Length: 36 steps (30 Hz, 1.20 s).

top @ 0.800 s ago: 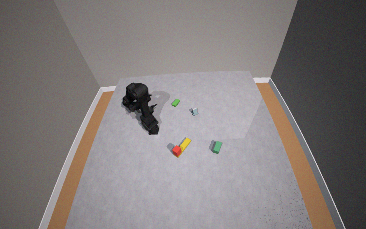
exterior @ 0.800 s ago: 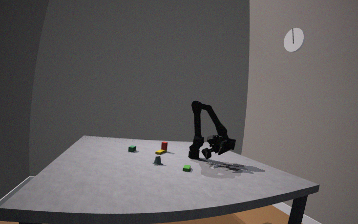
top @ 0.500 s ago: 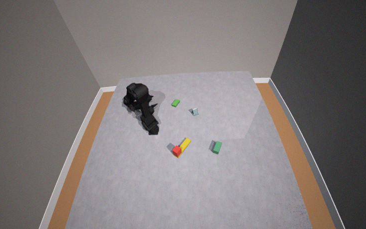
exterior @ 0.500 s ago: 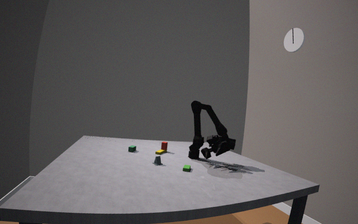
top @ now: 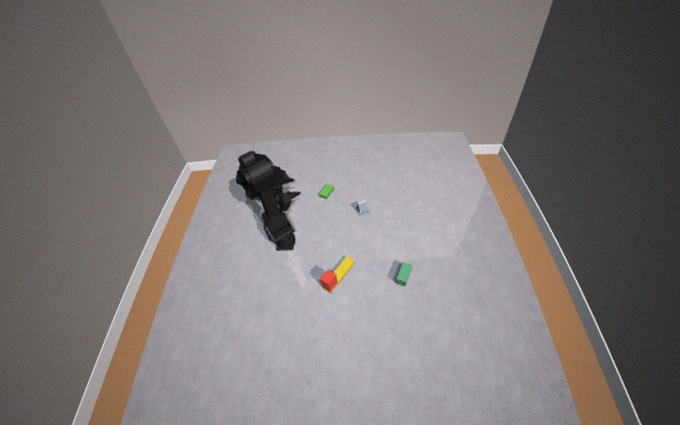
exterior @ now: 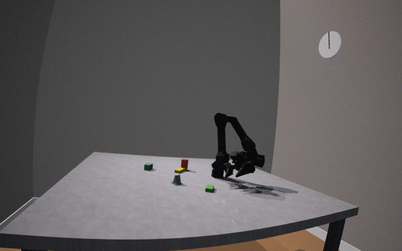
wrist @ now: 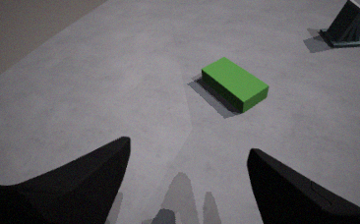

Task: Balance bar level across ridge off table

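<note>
A yellow bar (top: pixel 344 268) (exterior: pixel 180 170) lies on the table, with a red block (top: pixel 328 279) (exterior: pixel 184 163) standing upright at one end; whether the block is fixed to it I cannot tell. The small grey-blue ridge (top: pixel 363 208) (exterior: pixel 176 180) (wrist: pixel 346 25) stands on its base with nothing on top. My gripper (top: pixel 296 186) (exterior: pixel 231 176) (wrist: pixel 190 150) is open and empty above the table, on the far side of the light green block from the ridge. The bar is out of the wrist view.
The light green block (top: pixel 326 190) (exterior: pixel 209 188) (wrist: pixel 234 81) lies flat between my gripper and the ridge. A dark green block (top: pixel 404 274) (exterior: pixel 148 166) lies beyond the bar, away from the arm. Walls stand around the table (top: pixel 331 359) (exterior: pixel 102 215).
</note>
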Each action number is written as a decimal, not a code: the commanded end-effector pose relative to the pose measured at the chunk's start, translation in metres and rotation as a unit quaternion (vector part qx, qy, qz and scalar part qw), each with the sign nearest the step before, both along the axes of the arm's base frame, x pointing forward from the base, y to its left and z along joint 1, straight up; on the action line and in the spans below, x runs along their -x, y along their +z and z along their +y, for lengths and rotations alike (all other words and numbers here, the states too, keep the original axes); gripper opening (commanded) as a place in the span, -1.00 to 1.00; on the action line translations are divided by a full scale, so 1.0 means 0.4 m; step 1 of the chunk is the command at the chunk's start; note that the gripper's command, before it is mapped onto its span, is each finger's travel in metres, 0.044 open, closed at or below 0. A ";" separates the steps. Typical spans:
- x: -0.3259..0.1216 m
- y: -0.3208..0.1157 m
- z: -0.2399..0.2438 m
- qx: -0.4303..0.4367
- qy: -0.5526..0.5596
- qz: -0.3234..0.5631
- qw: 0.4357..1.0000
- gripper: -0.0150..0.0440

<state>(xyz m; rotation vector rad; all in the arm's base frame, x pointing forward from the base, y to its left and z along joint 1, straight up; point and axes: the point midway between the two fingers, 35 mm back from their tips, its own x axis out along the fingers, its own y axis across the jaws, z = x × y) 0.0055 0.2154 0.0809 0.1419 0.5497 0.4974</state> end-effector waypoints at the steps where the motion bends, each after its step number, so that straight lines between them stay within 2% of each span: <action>1: -0.025 0.001 0.003 0.036 -0.014 -0.005 0.999 0.58; 16: -0.121 0.004 -0.004 0.159 -0.055 -0.011 0.986 0.58; 21: -0.124 -0.010 0.005 0.162 -0.063 0.034 0.984 0.58; 36: -0.218 -0.002 -0.019 0.267 -0.081 0.054 0.959 0.58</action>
